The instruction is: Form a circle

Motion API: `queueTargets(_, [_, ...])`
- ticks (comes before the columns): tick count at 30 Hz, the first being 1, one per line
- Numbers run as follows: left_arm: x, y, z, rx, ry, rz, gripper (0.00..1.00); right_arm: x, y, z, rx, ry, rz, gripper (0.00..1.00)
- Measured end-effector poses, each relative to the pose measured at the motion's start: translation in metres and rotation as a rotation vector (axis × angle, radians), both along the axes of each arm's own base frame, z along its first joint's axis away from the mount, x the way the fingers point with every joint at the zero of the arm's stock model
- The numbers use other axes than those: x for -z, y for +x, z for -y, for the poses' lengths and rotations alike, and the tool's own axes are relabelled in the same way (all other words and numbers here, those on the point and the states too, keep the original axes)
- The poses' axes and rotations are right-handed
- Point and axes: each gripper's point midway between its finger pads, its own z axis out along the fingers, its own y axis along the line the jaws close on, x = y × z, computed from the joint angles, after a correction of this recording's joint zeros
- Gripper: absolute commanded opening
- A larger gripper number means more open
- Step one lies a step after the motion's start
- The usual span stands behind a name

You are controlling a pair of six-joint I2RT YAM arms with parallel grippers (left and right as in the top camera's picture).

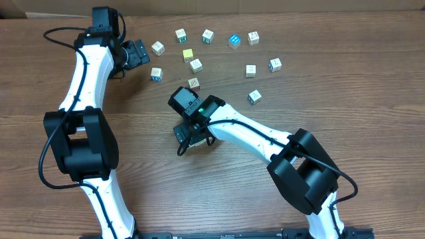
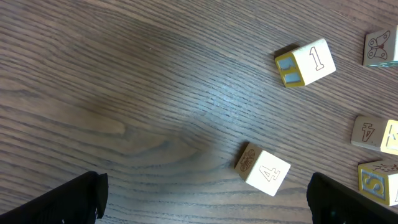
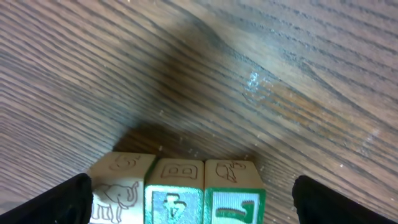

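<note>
Several small wooden letter and number blocks lie scattered across the far side of the table, among them a blue one (image 1: 234, 41) and a yellow one (image 1: 188, 55). My left gripper (image 1: 141, 53) hovers open at their left end. In the left wrist view a "4" block (image 2: 263, 170) lies between its fingers (image 2: 68, 199), nearer the right one, and a "1" block (image 2: 306, 63) lies beyond. My right gripper (image 1: 192, 135) is open at mid-table. Three blocks stand side by side between its fingers: an elephant block (image 3: 118, 190), a middle block (image 3: 176, 186) and a green-framed one (image 3: 233, 190).
More blocks show at the right edge of the left wrist view, one with a butterfly (image 2: 380, 48). A lone block (image 1: 254, 97) sits right of centre. The wooden table (image 1: 345, 99) has bare wood along its right side and front.
</note>
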Motion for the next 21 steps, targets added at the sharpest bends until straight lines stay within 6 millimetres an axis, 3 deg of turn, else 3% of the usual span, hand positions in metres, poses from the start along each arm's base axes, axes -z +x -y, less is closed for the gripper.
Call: queueTargets(21, [0.0, 0.0, 0.0, 0.0, 0.0, 0.0, 1.0, 0.0006, -0.0018, -0.0015, 0.057, 0.019, -0.017, 1.0])
